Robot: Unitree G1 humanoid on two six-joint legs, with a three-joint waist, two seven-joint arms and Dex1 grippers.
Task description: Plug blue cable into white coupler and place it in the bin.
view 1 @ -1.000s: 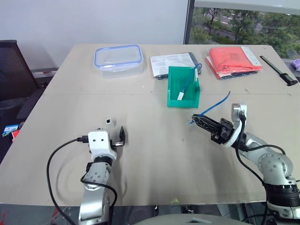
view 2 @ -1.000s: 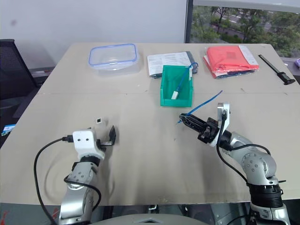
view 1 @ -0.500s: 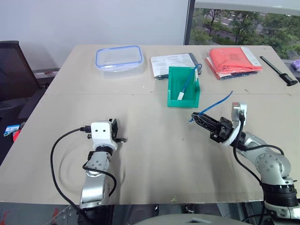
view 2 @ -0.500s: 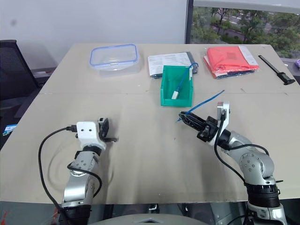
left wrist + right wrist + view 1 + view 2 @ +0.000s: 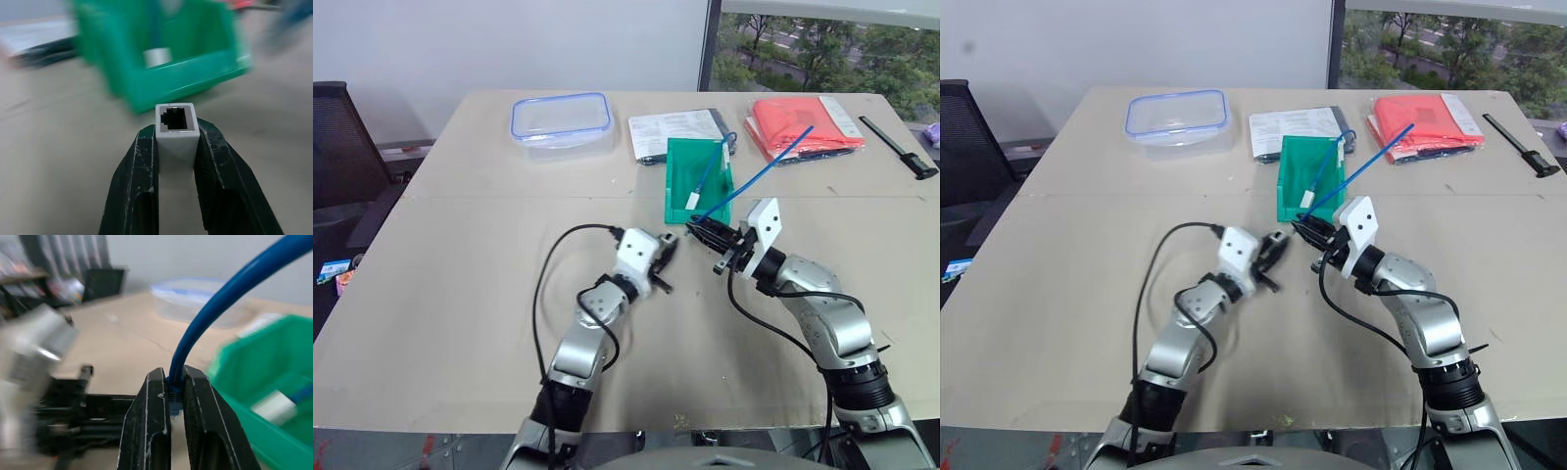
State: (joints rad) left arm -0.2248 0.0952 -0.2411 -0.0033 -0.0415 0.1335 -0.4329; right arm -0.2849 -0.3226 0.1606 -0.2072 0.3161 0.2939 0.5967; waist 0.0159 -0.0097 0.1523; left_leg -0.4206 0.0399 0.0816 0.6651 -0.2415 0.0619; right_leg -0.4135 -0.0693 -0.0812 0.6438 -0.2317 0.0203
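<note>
hands: left hand (image 5: 177, 147) clamps one white coupler (image 5: 176, 128); right hand (image 5: 176, 382) clamps one blue cable (image 5: 215, 308); one bin (image 5: 677, 191) on bench (image 5: 460, 294), second cable (image 5: 705, 181) inside.

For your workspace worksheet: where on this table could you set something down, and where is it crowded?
Free: the wide bare stretch of table left of the left gripper, below the clear container. Crowded: the far edge with the papers, green bin and red folder, and the centre around the right gripper.

Big tan table (image 5: 460, 294) in room; plain white wall (image 5: 509, 39) behind; black chair (image 5: 342, 137) at left; window (image 5: 822, 44) shows green trees
</note>
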